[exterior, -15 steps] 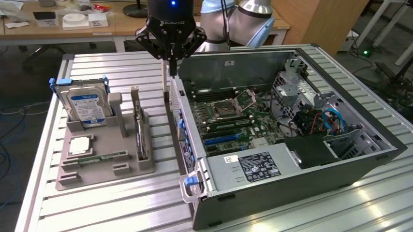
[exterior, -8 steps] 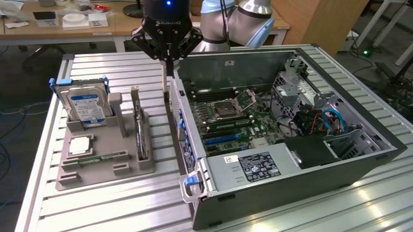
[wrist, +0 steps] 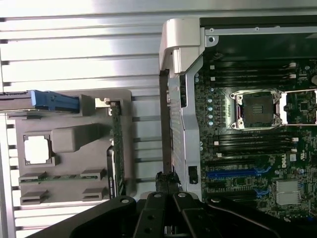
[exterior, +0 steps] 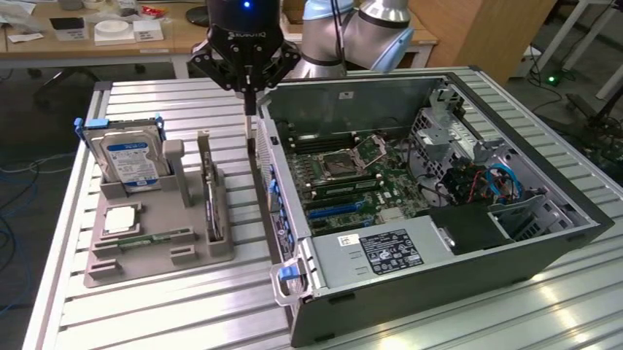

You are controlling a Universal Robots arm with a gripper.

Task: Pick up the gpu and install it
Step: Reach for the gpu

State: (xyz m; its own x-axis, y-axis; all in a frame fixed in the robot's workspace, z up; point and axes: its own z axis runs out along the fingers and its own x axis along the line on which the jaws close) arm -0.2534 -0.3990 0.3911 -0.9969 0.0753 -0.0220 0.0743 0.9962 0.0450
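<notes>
My arm comes down from above with the wrist pointing straight at the slatted aluminium tabletop point(exterior: 146, 306). My black tool point(exterior: 250, 108) hangs over the narrow gap between the grey moulded parts holder point(exterior: 185, 211) and the open black computer case point(exterior: 428, 292), close to the case's wall. Its fingers point(wrist: 167, 179) are pressed together and grip nothing. The gpu point(exterior: 212, 208), a thin dark circuit card, stands on edge in the holder's slot nearest the case. It is below my tool and just to the exterior view's left, apart from my fingers.
</notes>
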